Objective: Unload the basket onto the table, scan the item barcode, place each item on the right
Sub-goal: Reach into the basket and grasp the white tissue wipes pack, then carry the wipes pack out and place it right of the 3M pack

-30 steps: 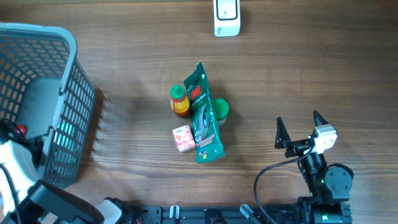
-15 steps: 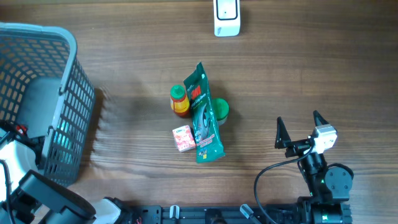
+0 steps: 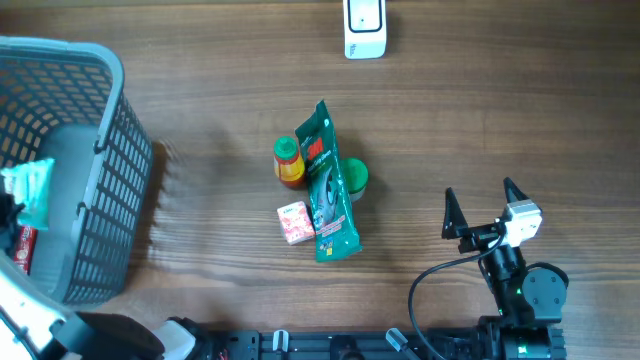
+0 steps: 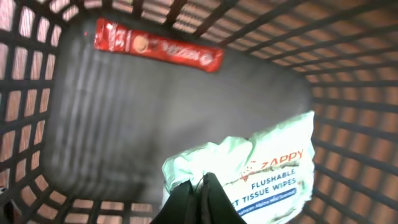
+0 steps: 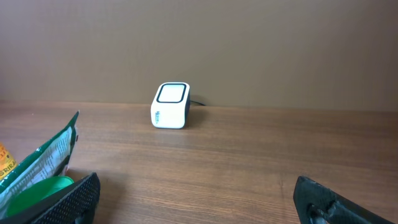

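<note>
Grey basket (image 3: 118, 205): one wipes pack (image 4: 264, 168), one red sachet (image 4: 158, 45); one scanner (image 3: 364, 25).

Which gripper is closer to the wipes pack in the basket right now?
Left. The left gripper is shut on the wipes pack inside the basket; the right gripper hangs open far off at the opposite side of the table.
</note>
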You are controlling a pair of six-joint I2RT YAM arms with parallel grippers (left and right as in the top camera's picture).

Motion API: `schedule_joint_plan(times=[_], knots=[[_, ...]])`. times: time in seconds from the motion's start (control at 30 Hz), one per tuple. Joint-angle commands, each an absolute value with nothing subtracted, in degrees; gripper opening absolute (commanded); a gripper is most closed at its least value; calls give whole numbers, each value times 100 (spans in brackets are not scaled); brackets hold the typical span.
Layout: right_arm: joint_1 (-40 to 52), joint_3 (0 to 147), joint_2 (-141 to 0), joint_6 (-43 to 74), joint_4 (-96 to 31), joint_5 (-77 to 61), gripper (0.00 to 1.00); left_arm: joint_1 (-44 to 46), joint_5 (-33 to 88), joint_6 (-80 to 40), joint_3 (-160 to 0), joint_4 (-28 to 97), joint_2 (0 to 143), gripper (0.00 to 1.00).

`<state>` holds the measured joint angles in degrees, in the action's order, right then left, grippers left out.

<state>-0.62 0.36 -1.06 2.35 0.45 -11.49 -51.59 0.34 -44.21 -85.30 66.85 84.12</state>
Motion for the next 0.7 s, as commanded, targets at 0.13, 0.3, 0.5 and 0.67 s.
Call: schedule_joint_plan(times=[0.13, 0.3, 0.5, 0.67], knots=[[-60, 30, -80, 311, 78, -1118, 100, -5177, 1747, -4353, -8956, 6320, 7266, 4], [-60, 30, -80, 311, 78, -1118, 100, -4945, 3030, -4392, -8956, 6106, 6320, 4], [-60, 30, -80, 314, 78, -1118, 100, -2486, 3063, -4394, -8954, 6152, 5896, 4], [-60, 30, -80, 314, 78, -1118, 100, -274, 2226, -4401, -8947, 6198, 6259, 4]])
